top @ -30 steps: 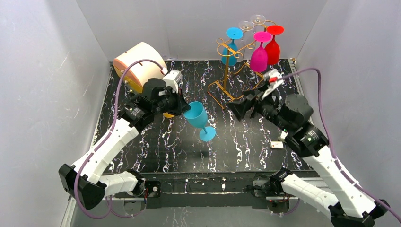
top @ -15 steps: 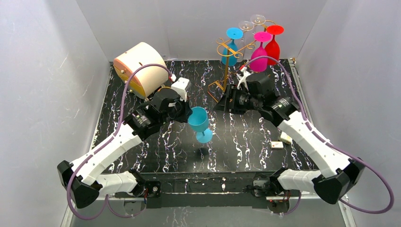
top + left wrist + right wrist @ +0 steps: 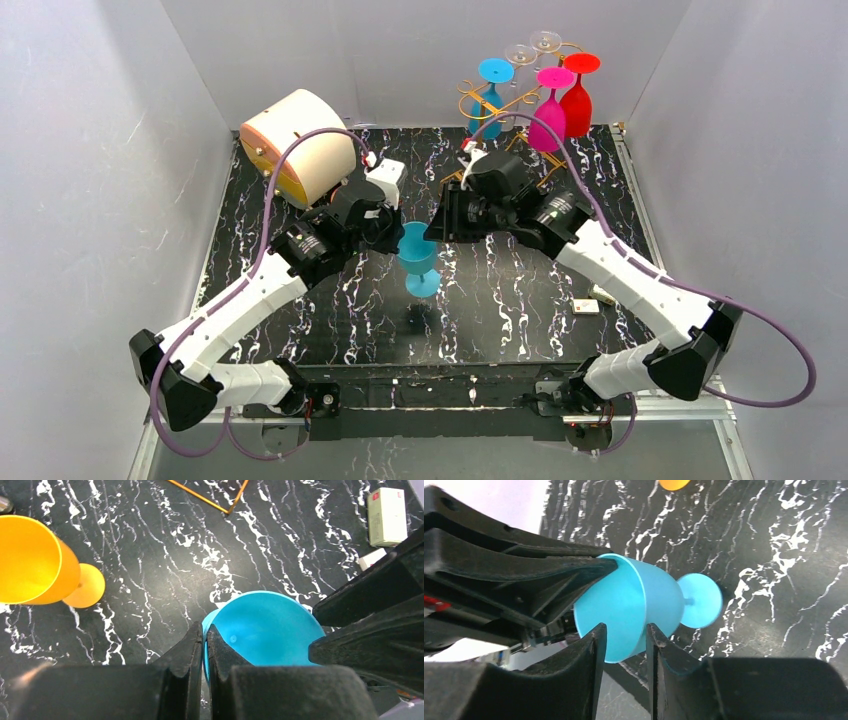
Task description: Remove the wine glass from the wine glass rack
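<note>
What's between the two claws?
A blue glass: the left gripper pinches its rim, the right gripper straddles the opposite rim. Clear in the top view.

From above, the lower post and base of the wine glass rack (image 3: 481, 135) are largely covered by the right arm (image 3: 620, 275). The orange glass (image 3: 30, 560) is cut off by the left edge of the left wrist view, where the stem and foot of the blue wine glass (image 3: 265, 630) are hidden beneath its bowl. Whether its rim is touched by the right gripper (image 3: 624, 630) cannot be told. The small boxes (image 3: 588, 306) at the near right of the bench (image 3: 500, 320) are too small to be identified.
</note>
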Controlling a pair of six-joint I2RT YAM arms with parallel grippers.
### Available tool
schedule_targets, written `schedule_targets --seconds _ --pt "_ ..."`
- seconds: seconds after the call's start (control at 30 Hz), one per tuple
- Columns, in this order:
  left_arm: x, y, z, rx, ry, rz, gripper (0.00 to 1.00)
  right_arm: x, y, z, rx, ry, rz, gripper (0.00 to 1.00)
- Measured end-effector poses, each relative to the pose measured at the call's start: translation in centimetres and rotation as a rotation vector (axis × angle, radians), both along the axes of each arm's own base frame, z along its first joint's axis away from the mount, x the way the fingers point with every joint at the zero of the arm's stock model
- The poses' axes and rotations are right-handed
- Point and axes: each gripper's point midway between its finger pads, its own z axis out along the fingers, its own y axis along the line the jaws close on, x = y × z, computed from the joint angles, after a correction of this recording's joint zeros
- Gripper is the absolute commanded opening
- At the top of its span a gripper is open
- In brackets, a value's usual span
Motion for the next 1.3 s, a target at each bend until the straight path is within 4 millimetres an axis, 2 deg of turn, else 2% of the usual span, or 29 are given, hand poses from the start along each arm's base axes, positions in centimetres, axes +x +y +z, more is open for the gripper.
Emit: schedule_targets --seconds 0.07,0.13,0.2,0.3,0.4,0.43,0.47,0.5,0.57,0.67,0.77,1.0,1.13,1.23,1.3 --pt "-0.1 0.2 -0.2 0.006 0.012 0.006 0.0 -0.1 0.4 -0.9 -0.046 -0.012 -0.011 0.36" --pt "-0.3 0.3 -0.4 0.003 0.022 0.013 0.0 0.0 0.1 -2.0 -0.104 -0.018 -0.03 0.22" --pt "-0.5 0.3 -0.3 -0.007 0.026 0.017 0.0 0.3 -0.3 -2.9 -0.148 -0.018 -0.052 0.17" --pt "-0.7 0.4 0.0 -0.022 0.023 0.02 0.0 0.7 -0.4 -3.1 -0.165 -0.031 -0.064 0.13" --pt "-0.8 0.4 0.1 -0.031 0.027 0.021 0.0 0.7 -0.2 -2.9 -0.178 -0.05 -0.053 0.01" --pt "-0.9 0.4 0.1 -0.033 0.029 0.02 0.02 0.7 -0.2 -2.9 -0.186 -0.052 -0.05 0.01" --pt "-0.9 0.4 0.1 -0.035 0.035 0.02 0.14 0.7 -0.3 -3.0 -0.194 -0.051 -0.048 0.01" --pt "-1.0 0.3 0.0 -0.036 0.041 0.019 0.22 0.6 -0.2 -3.2 -0.201 -0.053 -0.045 0.01" --pt "-1.3 0.1 -0.1 -0.049 0.059 0.012 0.34 0.6 -0.3 -3.5 -0.221 -0.058 -0.043 0.01" --pt "-2.0 -0.4 -0.2 -0.075 0.095 -0.009 0.42 0.7 -0.6 -4.1 -0.251 -0.067 -0.053 0.01" --pt "-2.8 -0.4 -0.7 -0.081 0.13 -0.014 0.44 0.9 -0.9 -4.4 -0.269 -0.075 -0.06 0.01" --pt "-4.0 0.2 -2.0 -0.128 0.171 0.018 0.34 0.1 -0.5 -5.4 -0.287 -0.081 -0.011 0.01" --pt "-3.9 0.3 -2.1 -0.127 0.174 0.027 0.14 0.0 -0.4 -5.4 -0.287 -0.086 0.005 0.02" --pt "-3.5 0.6 -2.6 -0.094 0.183 0.055 0.0 -0.3 -0.3 -5.4 -0.283 -0.078 0.022 0.19" --pt "-3.2 0.9 -3.3 -0.066 0.192 0.077 0.0 -0.7 0.0 -5.3 -0.269 -0.064 0.042 0.23"
